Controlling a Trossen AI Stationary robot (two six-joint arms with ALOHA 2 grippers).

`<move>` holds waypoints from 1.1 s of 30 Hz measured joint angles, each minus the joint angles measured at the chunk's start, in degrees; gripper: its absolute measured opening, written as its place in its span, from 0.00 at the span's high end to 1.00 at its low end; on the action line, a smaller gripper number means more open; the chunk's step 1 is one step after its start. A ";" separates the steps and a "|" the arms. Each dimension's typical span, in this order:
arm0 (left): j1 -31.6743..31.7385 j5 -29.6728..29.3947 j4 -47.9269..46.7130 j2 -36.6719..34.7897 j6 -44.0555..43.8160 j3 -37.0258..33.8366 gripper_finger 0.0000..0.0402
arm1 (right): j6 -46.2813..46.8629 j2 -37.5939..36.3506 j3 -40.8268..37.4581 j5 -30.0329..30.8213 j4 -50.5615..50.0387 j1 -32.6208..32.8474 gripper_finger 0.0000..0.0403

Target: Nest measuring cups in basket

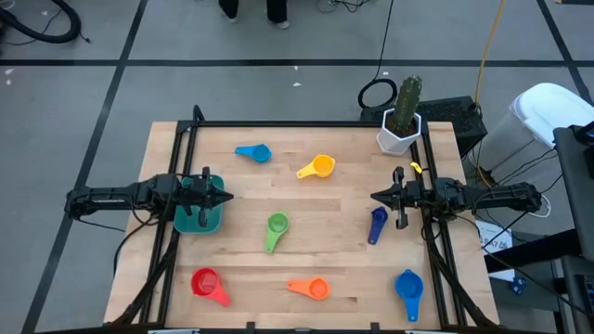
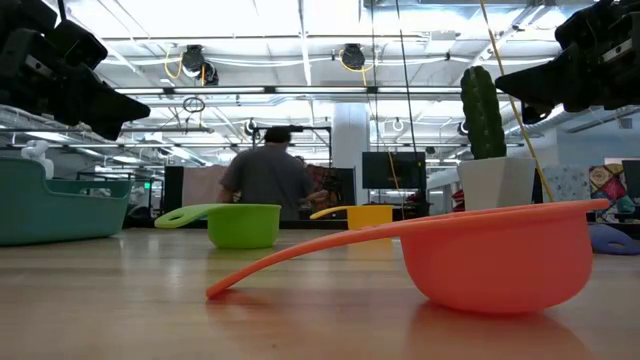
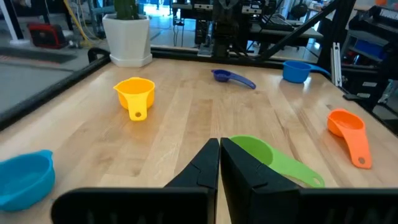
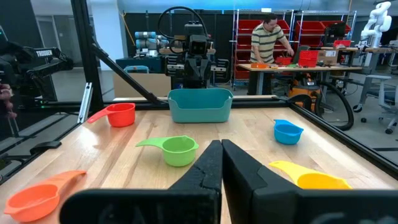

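Wooden tabletop, seen from above, carries seven measuring cups, none of them in the teal basket at the left edge. They lie scattered and apart: a light blue cup and a yellow cup toward the far side, a green cup near the middle, a dark blue cup to its right, and a red cup, an orange cup and a blue cup along the near edge. One white pot with a cactus stands at the far right corner. The left gripper hangs over the basket, its jaws together and holding nothing. The right gripper hangs just beside the dark blue cup, jaws likewise together and empty. Two people stand in the room beyond the table. No writing on the cups or the basket can be read.
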 joint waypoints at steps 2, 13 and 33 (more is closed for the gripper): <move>-0.01 -0.01 2.05 0.00 2.56 0.00 0.95 | -0.12 0.02 0.01 0.05 0.68 0.00 1.00; 0.00 0.00 21.94 -0.02 1.13 0.00 0.95 | 7.53 0.02 -0.01 0.02 11.52 0.00 1.00; 0.01 -7.83 4.94 5.28 -6.01 13.59 0.90 | 0.43 0.00 -0.01 1.29 31.47 0.02 1.00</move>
